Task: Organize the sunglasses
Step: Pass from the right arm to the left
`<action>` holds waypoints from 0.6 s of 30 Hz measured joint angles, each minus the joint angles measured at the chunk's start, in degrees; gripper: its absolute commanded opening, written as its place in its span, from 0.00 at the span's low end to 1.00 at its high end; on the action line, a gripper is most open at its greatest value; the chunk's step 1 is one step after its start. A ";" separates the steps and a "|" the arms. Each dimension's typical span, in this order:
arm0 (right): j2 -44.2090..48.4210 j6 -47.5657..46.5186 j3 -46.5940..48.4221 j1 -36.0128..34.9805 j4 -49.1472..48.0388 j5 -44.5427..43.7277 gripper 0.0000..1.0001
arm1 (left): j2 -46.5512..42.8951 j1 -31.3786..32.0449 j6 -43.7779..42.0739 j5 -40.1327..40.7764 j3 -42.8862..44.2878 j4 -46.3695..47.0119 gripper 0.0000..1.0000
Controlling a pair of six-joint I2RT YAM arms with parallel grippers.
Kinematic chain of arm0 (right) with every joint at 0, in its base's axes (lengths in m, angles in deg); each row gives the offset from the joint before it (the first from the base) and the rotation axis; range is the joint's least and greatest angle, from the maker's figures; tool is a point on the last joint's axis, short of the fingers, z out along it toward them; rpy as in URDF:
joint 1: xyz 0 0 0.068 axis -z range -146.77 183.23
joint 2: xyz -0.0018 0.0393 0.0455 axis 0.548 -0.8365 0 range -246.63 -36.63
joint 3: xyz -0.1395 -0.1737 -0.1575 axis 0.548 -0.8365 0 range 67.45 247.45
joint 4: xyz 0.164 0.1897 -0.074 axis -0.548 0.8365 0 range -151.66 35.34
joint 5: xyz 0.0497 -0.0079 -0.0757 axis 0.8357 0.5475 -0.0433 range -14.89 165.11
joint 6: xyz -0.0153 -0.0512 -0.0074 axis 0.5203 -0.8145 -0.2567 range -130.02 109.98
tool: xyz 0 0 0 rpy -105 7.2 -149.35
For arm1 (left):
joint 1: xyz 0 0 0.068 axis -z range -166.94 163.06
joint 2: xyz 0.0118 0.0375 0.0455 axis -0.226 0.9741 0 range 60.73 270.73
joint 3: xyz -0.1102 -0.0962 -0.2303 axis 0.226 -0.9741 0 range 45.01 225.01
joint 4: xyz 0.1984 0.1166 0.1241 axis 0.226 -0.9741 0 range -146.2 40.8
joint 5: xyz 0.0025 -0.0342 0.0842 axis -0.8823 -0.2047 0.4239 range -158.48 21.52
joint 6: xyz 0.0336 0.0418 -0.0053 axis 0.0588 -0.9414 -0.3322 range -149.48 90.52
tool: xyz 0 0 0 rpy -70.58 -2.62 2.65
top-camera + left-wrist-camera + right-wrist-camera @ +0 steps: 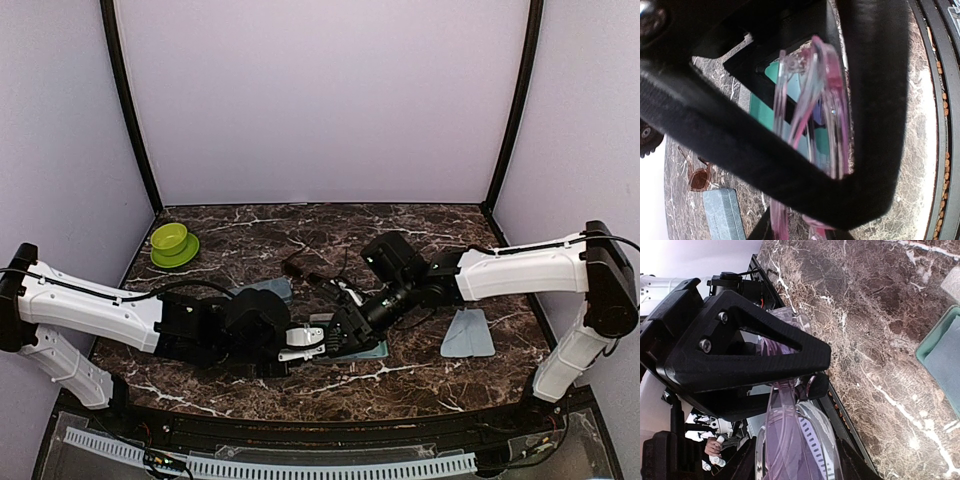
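The purple-tinted sunglasses (pixel 832 100) with a pale pink frame hang in the air between both grippers, folded; in the right wrist view these sunglasses (pixel 785 440) fill the gap between the fingers. My left gripper (pixel 800 232) is shut on one end and my right gripper (pixel 790 465) is opening around the other. In the top view the left gripper (pixel 312 343) and right gripper (pixel 340 328) meet nose to nose at the table's middle front. The reddish-brown sunglasses (pixel 300 268) lie on the marble behind them, also seen as a brown pair (pixel 700 179) at the left.
A teal-lined open case (pixel 375 350) lies just under the two grippers. A blue-grey case (pixel 265 290) sits by the left arm, a light-blue cloth (pixel 467 333) under the right arm, a green bowl (pixel 172 243) at the back left.
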 measured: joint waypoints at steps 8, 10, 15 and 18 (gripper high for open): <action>0.79 -0.94 0.17 0.39 1.99 -1.62 0.77 | -0.02 0.00 1.97 1.22 -0.26 2.54 0.31; 1.53 -1.07 0.17 0.44 2.43 -1.81 0.79 | -0.02 0.00 2.43 1.40 -0.46 2.84 0.31; 3.78 -1.36 0.13 0.98 2.93 -2.93 0.81 | -0.15 -0.48 3.93 1.49 -0.92 3.93 0.31; 5.25 -1.38 -0.63 1.62 2.86 -3.50 0.81 | -0.96 -1.14 5.60 1.20 -2.47 5.11 0.31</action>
